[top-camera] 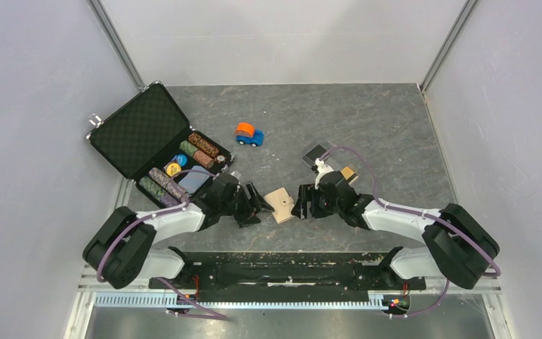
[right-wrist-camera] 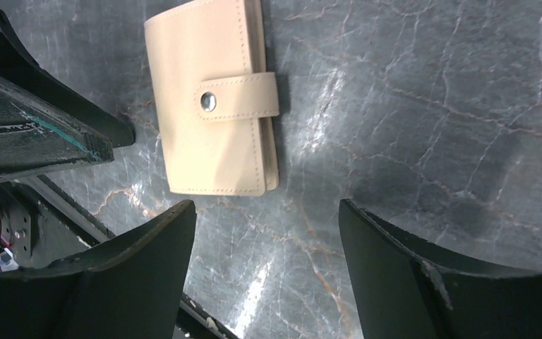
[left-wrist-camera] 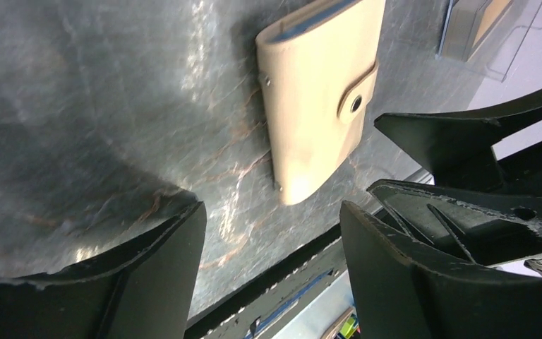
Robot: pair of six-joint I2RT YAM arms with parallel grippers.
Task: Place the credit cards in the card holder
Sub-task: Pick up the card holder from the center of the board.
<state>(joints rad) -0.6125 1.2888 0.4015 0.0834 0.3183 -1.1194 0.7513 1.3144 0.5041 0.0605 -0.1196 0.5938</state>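
Observation:
The beige card holder (top-camera: 280, 203) lies flat on the grey table between my two grippers, folded, with its snap tab fastened. It fills the top of the left wrist view (left-wrist-camera: 317, 99) and of the right wrist view (right-wrist-camera: 212, 106). A thin blue edge shows along one side of it in the left wrist view. My left gripper (top-camera: 255, 205) (left-wrist-camera: 268, 219) is open just left of it, with nothing between its fingers. My right gripper (top-camera: 301, 203) (right-wrist-camera: 267, 212) is open just right of it, also holding nothing. A tan credit card (top-camera: 348, 173) peeks out behind the right arm.
A clear plastic box (top-camera: 316, 153) (left-wrist-camera: 476, 28) stands behind the right arm. An open black briefcase (top-camera: 141, 131) with rows of poker chips sits at the back left. A small orange and blue toy car (top-camera: 249, 134) is at mid table. The table's near edge runs just below the holder.

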